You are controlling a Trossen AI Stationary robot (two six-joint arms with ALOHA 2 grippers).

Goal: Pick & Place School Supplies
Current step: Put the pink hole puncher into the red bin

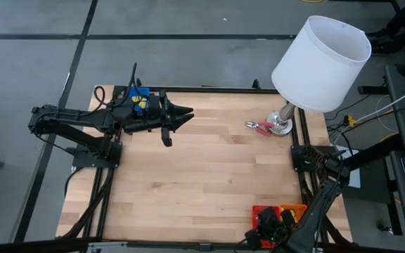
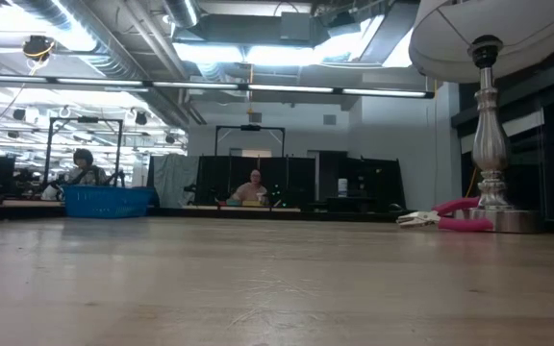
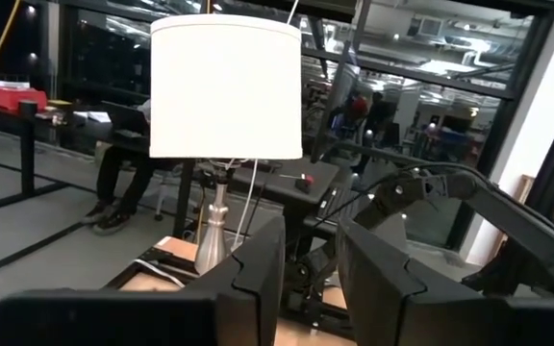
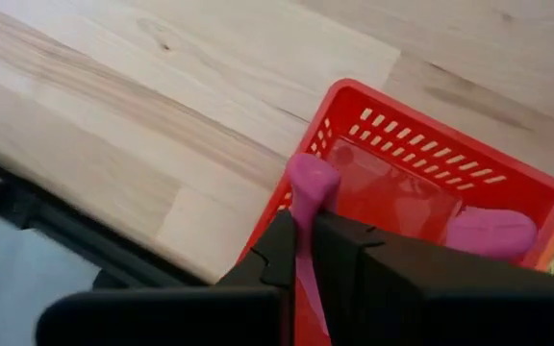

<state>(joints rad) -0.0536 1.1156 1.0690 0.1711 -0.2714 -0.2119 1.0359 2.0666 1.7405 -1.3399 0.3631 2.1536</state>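
A pink-handled tool (image 1: 259,126) lies flat on the table against the lamp's base, and it also appears in the low view (image 2: 450,216). A second pink-handled tool (image 4: 493,231) is in my right gripper (image 4: 304,255), shut on it over the red tray (image 4: 421,192) at the table's near right corner (image 1: 266,219). My left gripper (image 1: 185,112) hovers nearly shut above the table's far left part, pointing toward the lamp, with nothing between its fingers (image 3: 258,279). Small yellow pieces are in view on my left arm. My right gripper pinches one pink handle (image 4: 311,183) of the tool between its two fingers. The handle's rounded end sticks out past the fingertips. The other handle (image 4: 493,231) stands off to the side over the red tray. I cannot tell whether the tool rests on the tray.
A white-shaded lamp (image 1: 322,63) stands on its metal base (image 1: 281,126) at the table's far right edge. An orange tray (image 1: 294,209) sits beside the red one. The wide middle of the wooden table (image 1: 202,176) is bare. People sit in the room beyond.
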